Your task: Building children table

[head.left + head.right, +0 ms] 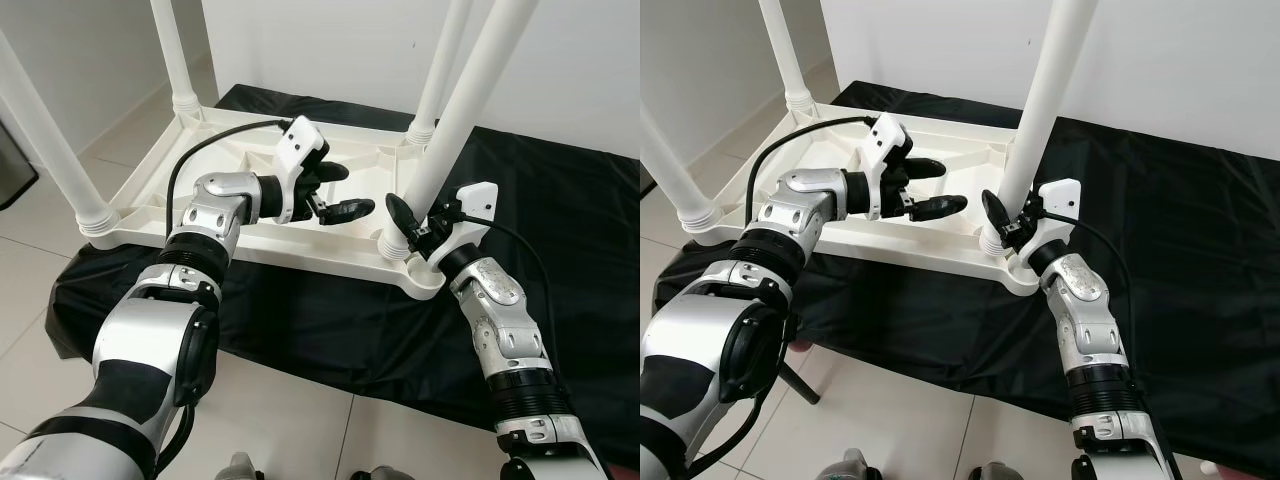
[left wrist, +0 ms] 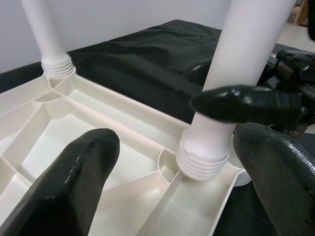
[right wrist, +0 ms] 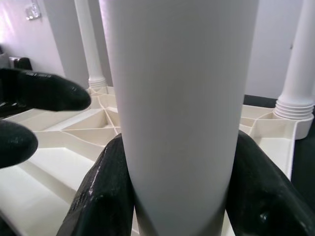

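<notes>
four legs: white, standing up from the upturned table (image 1: 150, 185), one in each corner socket
table: white plastic, lying upside down on a black cloth (image 1: 560, 200) spread over a work table
right hand (image 1: 412, 225): fingers closed around the near right leg (image 1: 455, 130) just above its threaded base
left hand (image 1: 338, 192): fingers spread wide, holding nothing, hovering over the ribbed underside and pointing at that leg
cable (image 1: 195, 150): black, looping over the left wrist
</notes>
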### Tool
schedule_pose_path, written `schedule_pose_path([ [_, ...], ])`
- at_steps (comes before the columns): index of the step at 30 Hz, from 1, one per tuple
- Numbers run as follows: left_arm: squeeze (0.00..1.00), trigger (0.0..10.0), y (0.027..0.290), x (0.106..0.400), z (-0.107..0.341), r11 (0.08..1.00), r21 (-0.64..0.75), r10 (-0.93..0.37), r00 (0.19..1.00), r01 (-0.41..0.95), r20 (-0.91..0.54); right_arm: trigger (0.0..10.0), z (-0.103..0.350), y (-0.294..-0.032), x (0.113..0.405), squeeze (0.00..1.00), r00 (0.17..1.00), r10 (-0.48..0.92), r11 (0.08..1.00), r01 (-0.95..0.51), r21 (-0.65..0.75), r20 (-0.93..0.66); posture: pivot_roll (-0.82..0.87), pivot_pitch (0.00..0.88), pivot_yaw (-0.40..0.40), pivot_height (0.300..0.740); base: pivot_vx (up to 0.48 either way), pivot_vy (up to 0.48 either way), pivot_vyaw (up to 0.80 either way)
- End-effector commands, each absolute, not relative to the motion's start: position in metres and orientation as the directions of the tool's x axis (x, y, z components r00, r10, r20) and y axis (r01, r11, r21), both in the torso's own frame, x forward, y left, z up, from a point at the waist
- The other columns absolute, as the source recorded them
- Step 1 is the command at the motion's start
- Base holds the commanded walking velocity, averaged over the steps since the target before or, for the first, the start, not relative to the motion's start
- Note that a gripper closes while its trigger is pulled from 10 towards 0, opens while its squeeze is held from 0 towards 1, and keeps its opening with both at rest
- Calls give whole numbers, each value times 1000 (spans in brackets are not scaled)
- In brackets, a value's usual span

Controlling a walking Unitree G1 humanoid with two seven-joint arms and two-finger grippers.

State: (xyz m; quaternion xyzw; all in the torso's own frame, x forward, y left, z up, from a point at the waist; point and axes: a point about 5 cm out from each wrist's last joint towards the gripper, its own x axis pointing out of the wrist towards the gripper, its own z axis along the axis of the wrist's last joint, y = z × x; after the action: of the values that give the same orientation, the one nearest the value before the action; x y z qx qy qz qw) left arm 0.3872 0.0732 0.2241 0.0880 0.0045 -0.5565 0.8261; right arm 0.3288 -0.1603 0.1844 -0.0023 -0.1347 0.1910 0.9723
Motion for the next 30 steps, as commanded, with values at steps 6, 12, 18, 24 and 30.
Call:
schedule_pose_path([
  [6, 0, 10000, 97, 410, 220, 831, 147, -538, 842, 537, -37, 10000, 188, -158, 333, 0, 884, 372, 927, -369, -65, 282, -92, 0, 18, 740, 0, 0, 0],
  [12, 0, 10000, 103, 410, 216, 845, 123, -520, 853, 520, -39, 10000, 186, -157, 335, 0, 882, 376, 925, -374, -65, 285, -96, 0, 22, 740, 0, 0, 0],
  [18, 0, 10000, 105, 410, 212, 859, 113, -498, 866, 499, -39, 10000, 186, -156, 336, 0, 881, 375, 926, -373, -63, 289, -98, 0, 19, 740, 0, 0, 0],
  [24, 0, 10000, 105, 409, 209, 867, 109, -485, 873, 487, -41, 10000, 187, -154, 336, 0, 875, 387, 921, -385, -66, 291, -101, 0, 18, 740, 0, 0, 0],
  [30, 0, 10000, 99, 410, 212, 859, 135, -494, 869, 494, -39, 10000, 186, -152, 334, 0, 867, 407, 912, -403, -73, 288, -107, 0, 18, 740, 0, 0, 0],
])
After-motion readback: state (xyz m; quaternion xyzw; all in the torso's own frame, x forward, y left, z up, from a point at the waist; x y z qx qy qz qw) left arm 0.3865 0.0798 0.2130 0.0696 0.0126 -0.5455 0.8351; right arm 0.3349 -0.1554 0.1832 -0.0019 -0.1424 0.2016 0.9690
